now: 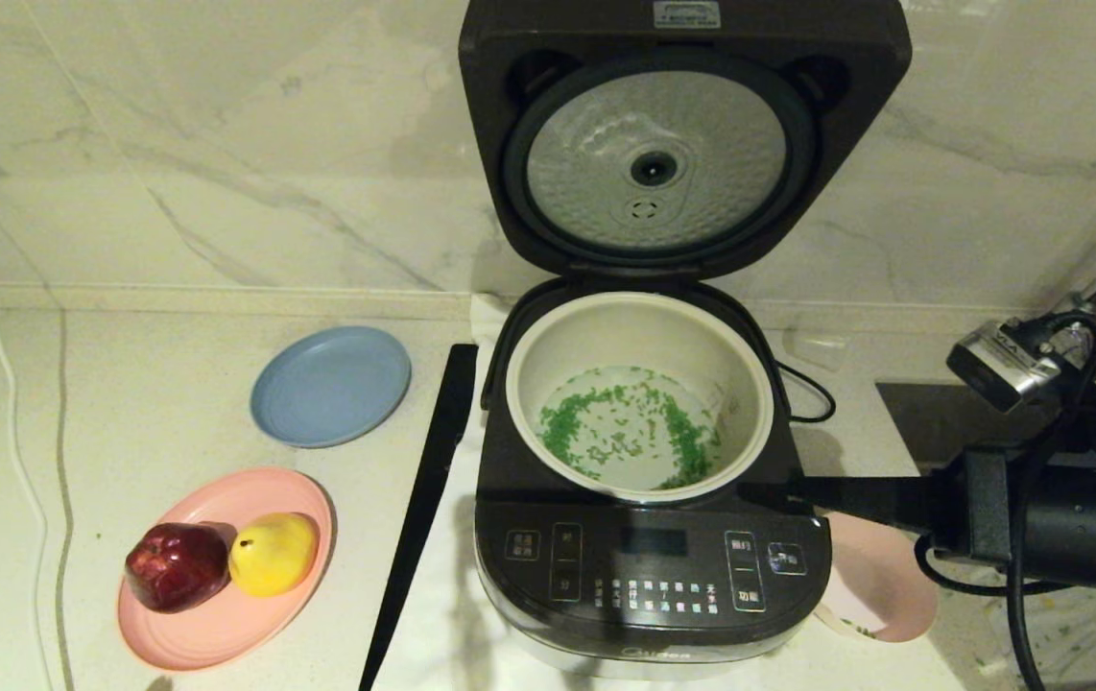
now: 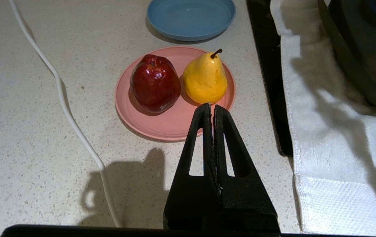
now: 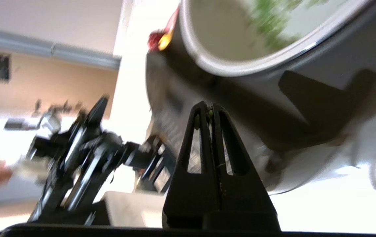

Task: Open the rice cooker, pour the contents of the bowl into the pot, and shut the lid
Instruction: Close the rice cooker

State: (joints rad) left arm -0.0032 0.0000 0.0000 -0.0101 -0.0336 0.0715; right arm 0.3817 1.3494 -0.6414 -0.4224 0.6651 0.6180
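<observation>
1. Rice cooker (image 1: 649, 576) stands on a white cloth (image 2: 333, 138) on the counter. Its lid (image 1: 682, 144) is raised fully upright on the rear hinge, silver dimpled underside facing forward. Closing is the one step judged outstanding.

2. The pot (image 1: 639, 336) sits in the cooker body; green bits and white grains (image 1: 630, 427) lie across its bottom. Pouring appears done.

3. The pink bowl (image 1: 879, 585) rests on the counter at the cooker's front right corner, touching or just beside it; a few green bits cling near its rim.

4. Right gripper (image 1: 750, 491) lies level over the cooker's right front edge, near the pot rim, fingers pressed together and holding nothing. A green fleck sits between the tips in the right wrist view.

5. Left gripper (image 2: 212, 110) is parked over the counter near a pink plate (image 2: 174, 128) carrying an apple (image 2: 155, 82) and a pear (image 2: 204, 79); fingers shut, empty.

6. Risks noted:
   a. The arm sweeping up to the lid could clip the pot rim and shift the pot.
   b. A push too low on the lid, near the hinge, may slide the cooker on the cloth rather than swing the lid.
   c. A lid let fall may slam, or fail to latch.
   d. The arm's underside could knock the bowl.
</observation>
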